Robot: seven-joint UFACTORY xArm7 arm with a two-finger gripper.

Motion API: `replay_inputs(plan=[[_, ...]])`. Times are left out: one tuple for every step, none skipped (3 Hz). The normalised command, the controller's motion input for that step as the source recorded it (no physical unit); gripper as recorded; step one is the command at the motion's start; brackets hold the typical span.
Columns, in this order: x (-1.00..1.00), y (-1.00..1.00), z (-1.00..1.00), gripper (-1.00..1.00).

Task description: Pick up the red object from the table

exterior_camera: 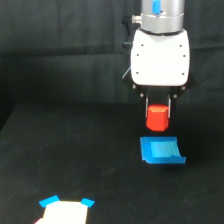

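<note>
Our tool (158, 111) is clamped on the red object (157, 118), which hangs clear above the counter (75, 150) (over a blue patch (161, 150)); we should lift straight, grip firm

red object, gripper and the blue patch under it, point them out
red object (157, 118), exterior view, front face of the block
gripper (158, 106), exterior view, midway between the fingertips
blue patch (161, 150), exterior view, middle of its flat top

Matt black cloth-like table (60, 150), faintly creased black fabric backdrop (60, 30), smooth glossy white plastic gripper (158, 107) housing with small dark screws, brushed silvery metal wrist ring (161, 21), smooth matt red object (157, 118), flat bright-blue tape patch (161, 150)
</note>
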Motion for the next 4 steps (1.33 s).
replay_inputs(plan=[[-0.16,-0.22,-0.08,-1.00],[0.29,0.08,0.09,-0.80],[-0.06,-0.03,-0.29,-0.64],[0.04,0.02,-0.20,-0.97]])
